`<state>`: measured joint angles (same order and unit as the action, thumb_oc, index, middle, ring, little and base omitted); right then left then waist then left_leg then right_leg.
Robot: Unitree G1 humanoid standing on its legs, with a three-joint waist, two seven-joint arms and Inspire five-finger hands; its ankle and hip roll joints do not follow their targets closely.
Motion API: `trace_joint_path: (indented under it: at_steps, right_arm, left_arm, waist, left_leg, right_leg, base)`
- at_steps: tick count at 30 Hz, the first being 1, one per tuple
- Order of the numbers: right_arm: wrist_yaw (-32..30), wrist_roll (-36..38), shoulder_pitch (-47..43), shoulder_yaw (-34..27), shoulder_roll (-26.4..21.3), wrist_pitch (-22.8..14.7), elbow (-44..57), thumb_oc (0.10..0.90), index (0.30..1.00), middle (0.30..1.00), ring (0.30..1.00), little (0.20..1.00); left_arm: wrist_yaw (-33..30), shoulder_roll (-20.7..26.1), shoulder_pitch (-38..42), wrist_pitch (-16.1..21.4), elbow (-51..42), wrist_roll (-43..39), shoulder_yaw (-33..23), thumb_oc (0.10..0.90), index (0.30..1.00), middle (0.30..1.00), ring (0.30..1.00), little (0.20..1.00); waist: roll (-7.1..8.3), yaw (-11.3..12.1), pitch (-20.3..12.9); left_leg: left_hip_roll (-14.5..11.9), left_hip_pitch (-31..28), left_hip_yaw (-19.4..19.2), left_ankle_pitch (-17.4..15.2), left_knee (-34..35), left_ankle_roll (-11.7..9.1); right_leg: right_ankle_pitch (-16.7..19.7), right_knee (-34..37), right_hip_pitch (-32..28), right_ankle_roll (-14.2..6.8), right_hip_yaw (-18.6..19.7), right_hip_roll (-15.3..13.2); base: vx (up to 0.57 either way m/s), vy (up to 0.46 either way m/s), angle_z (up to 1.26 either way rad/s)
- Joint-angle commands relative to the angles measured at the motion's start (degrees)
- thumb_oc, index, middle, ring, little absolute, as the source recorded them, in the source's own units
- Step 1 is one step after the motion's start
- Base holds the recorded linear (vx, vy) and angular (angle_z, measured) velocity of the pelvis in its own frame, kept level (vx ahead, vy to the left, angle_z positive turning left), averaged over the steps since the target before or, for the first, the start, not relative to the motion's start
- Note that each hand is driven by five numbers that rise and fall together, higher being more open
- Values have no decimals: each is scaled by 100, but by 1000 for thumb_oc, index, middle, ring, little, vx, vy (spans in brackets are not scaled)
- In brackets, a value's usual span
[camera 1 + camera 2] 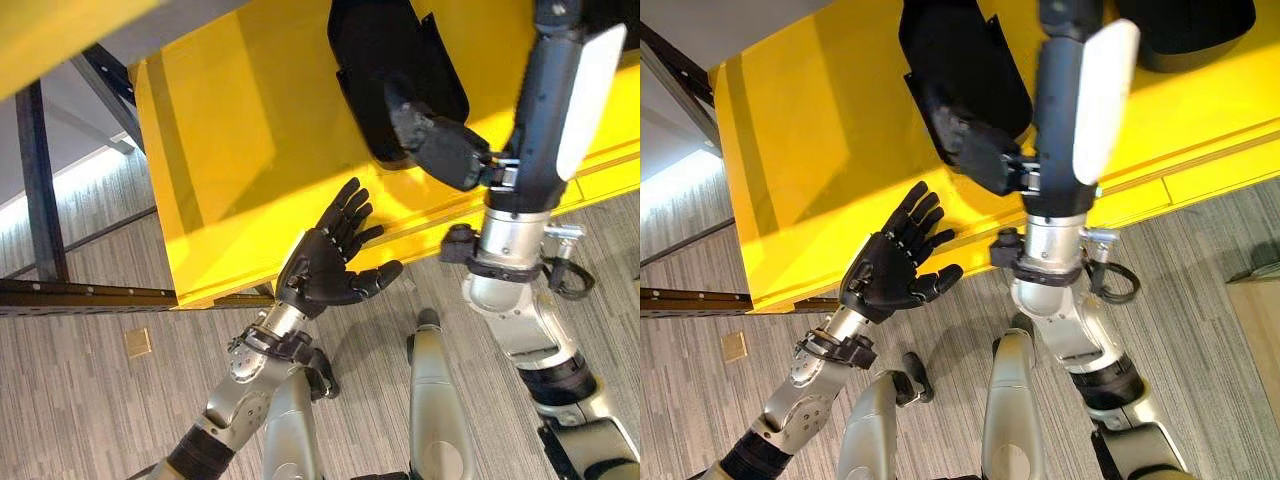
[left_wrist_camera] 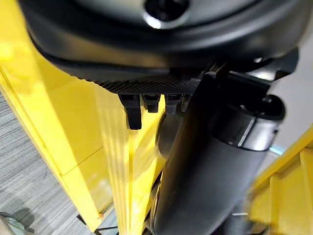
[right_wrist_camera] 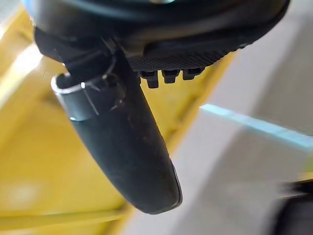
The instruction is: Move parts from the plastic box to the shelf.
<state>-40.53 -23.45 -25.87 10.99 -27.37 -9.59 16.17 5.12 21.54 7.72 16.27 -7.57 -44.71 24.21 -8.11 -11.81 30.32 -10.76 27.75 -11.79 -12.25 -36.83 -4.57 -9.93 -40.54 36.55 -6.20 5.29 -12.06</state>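
A black plastic part (image 1: 375,50) lies on a broad yellow surface (image 1: 230,130). A second black part (image 1: 1190,30) sits further right on it. My left hand (image 1: 325,265) is held up in front of the yellow surface's front edge, palm showing, fingers spread and straight, holding nothing. My right hand (image 1: 545,120) is raised close to the camera beside the first black part, and a white cover (image 1: 590,90) runs along it. In the right wrist view its thumb (image 3: 127,147) sticks out straight with nothing in the hand. The left wrist view shows the left thumb (image 2: 210,161) against the yellow surface.
A dark metal frame (image 1: 35,180) stands to the left of the yellow surface, with a low rail (image 1: 80,295) along the floor. Grey wood-patterned floor (image 1: 90,420) lies below, with a small tan square (image 1: 138,342) on it.
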Motion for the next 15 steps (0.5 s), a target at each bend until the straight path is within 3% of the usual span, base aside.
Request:
trace_joint_path:
  at_steps: [1,3,7,10,15]
  right_arm:
    - [-768,574,246,-433,-42,-213,1064,900,1000,1000,1000,1000]
    - [-1272,292,1185,-833,-151,-414,1181,900,1000,1000,1000,1000]
    - [-1611,-610,1726,-1097,-372,-471,1361,900,1000,1000,1000,1000]
    - [-1204,-705,1726,-1096,-579,-339,1457,900,1000,1000,1000,1000]
    - [-1005,-882,1594,-1049,-767,-546,1643,900,1000,1000,1000,1000]
  left_arm:
    - [6,-58,-227,681,-889,84,-287,900,1000,1000,1000,1000]
    - [2,-28,-444,841,-963,8,-462,900,1000,1000,1000,1000]
    - [-128,52,-537,1048,-1056,-77,-456,900,1000,1000,1000,1000]
    - [-128,100,-599,1101,-1118,-92,-452,900,1000,1000,1000,1000]
    - [-41,180,-687,1199,-1193,-113,-465,900,1000,1000,1000,1000]
  waist:
    - [-145,-340,-53]
    - [-135,-514,-53]
    - [-158,-672,-53]
    - [-163,-693,-53]
    - [-145,-651,-53]
  left_leg:
    - [642,-246,-231,-77,486,644]
    - [642,-243,-309,-68,538,671]
    - [678,-224,-320,-211,485,652]
    - [706,-155,-326,-243,433,665]
    - [689,-97,-312,-251,391,648]
  right_leg:
    - [-576,-168,-357,667,-76,752]
    - [-528,-97,-307,631,-46,747]
    - [-671,-100,-302,620,2,730]
    - [-700,-92,-259,643,18,717]
    - [-719,-95,-258,643,-9,692]
  base:
    - [46,114,-19]
    - [48,123,-18]
    - [74,87,-28]
    - [-15,18,-19]
    - [-10,-11,2]
